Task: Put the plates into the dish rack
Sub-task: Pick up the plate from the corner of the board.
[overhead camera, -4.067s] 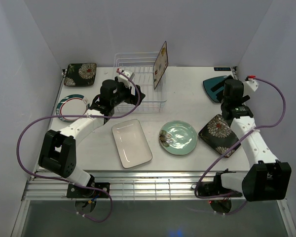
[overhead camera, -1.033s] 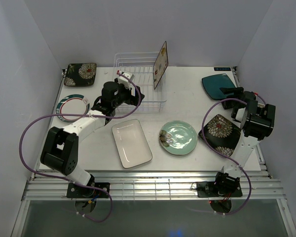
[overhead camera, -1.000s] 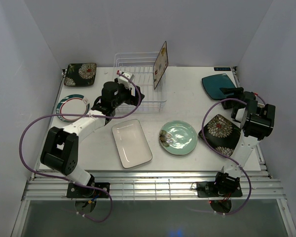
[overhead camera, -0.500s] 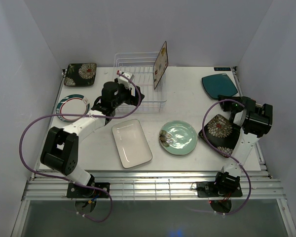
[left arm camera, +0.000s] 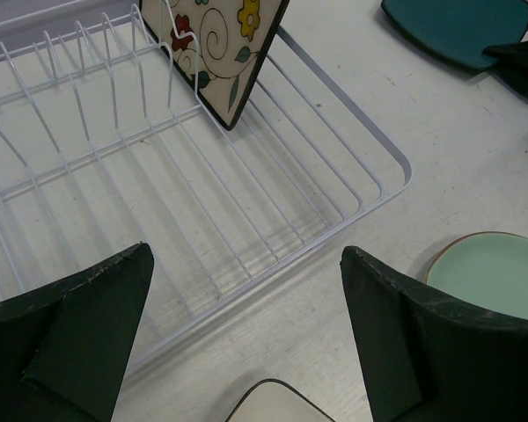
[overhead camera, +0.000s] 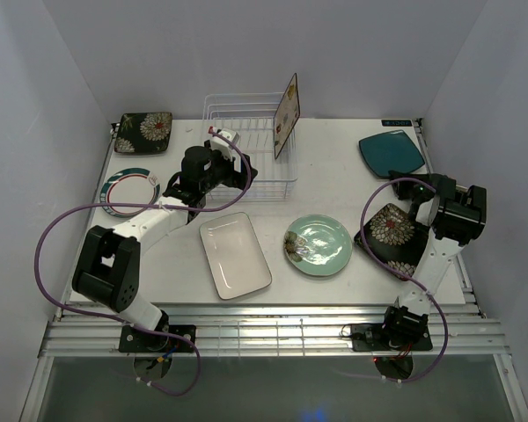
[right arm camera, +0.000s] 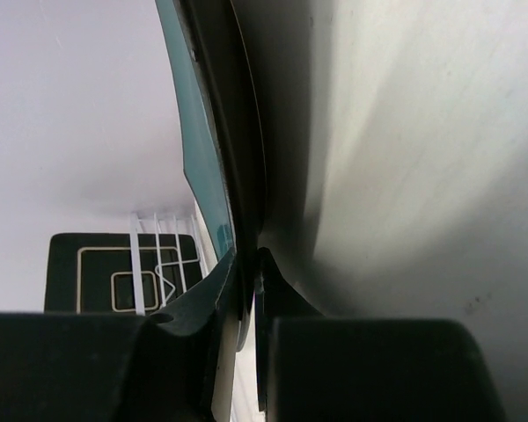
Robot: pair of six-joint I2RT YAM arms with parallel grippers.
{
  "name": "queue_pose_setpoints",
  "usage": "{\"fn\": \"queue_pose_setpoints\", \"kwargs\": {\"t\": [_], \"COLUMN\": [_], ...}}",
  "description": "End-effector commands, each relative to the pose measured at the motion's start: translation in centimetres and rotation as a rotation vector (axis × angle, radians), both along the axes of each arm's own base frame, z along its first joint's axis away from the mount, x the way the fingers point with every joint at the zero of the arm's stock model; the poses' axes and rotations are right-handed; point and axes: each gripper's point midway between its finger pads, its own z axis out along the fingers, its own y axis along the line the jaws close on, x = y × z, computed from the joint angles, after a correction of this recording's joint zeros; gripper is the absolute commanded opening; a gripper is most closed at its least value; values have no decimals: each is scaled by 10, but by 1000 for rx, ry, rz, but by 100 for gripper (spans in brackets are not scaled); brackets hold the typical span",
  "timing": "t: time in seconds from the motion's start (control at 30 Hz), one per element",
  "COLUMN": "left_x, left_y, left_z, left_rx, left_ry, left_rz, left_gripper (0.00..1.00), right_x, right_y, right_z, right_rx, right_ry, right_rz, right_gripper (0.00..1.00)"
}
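Observation:
The teal square plate (overhead camera: 390, 151) lies at the back right, and my right gripper (overhead camera: 417, 180) is shut on its near edge. In the right wrist view that teal plate (right arm camera: 202, 158) runs edge-on between the closed fingers of the right gripper (right arm camera: 249, 264). My left gripper (overhead camera: 236, 170) hangs wide open at the front rail of the white wire dish rack (overhead camera: 246, 132), holding nothing. Seen from the left wrist, the left gripper (left arm camera: 246, 255) frames the dish rack (left arm camera: 202, 176), where a cream floral plate (left arm camera: 220, 44) stands upright.
A white rectangular plate (overhead camera: 235, 255) and a mint-green round plate (overhead camera: 318, 245) lie in the middle. One dark floral plate (overhead camera: 389, 236) sits under the right arm, another (overhead camera: 144, 132) at the back left. A green-rimmed round plate (overhead camera: 128, 192) lies at the left.
The right gripper has closed on the teal plate's near edge and its wrist has turned. The left arm has not moved.

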Motion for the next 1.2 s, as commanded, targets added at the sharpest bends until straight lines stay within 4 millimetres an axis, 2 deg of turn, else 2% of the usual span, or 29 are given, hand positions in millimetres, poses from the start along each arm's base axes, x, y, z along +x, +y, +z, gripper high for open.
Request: {"fn": "queue_pose_setpoints", "kwargs": {"t": [0.0,0.2,0.4,0.63,0.87,0.9,0.97,1.0,1.07,1.1,1.17], "left_x": [0,1,1,0,0,0,-1,0,0,0,2], "left_y": [1,2,2,2,2,2,1,2,2,2,4], "left_z": [12,13,13,15,16,15,15,15,14,15,16], "left_rx": [-7,-5,-7,-10,-10,-10,-10,-10,-8,-8,-5], "left_ry": [-38,-43,-46,-50,-51,-50,-50,-50,-51,-53,-58], "left_rz": [5,9,6,4,4,4,3,4,7,8,21], "left_gripper": [98,98,98,98,98,98,98,98,98,98,98], "right_x": [3,1,-10,-22,-38,-42,-47,-51,-55,-60,-62], "right_y": [-3,6,18,34,42,43,47,49,55,57,65], "right_z": [47,77,110,133,164,176,181,196,200,216,222], "right_rx": [-121,-177,-253,-302,-334,-349,-364,-384,-420,-444,-505], "right_ry": [-146,-244,-355,-413,-465,-488,-487,-514,-506,-530,-511], "right_rz": [17,41,56,83,79,74,76,69,66,59,51], "right_gripper": [8,8,8,8,8,8,8,8,8,8,8]}}
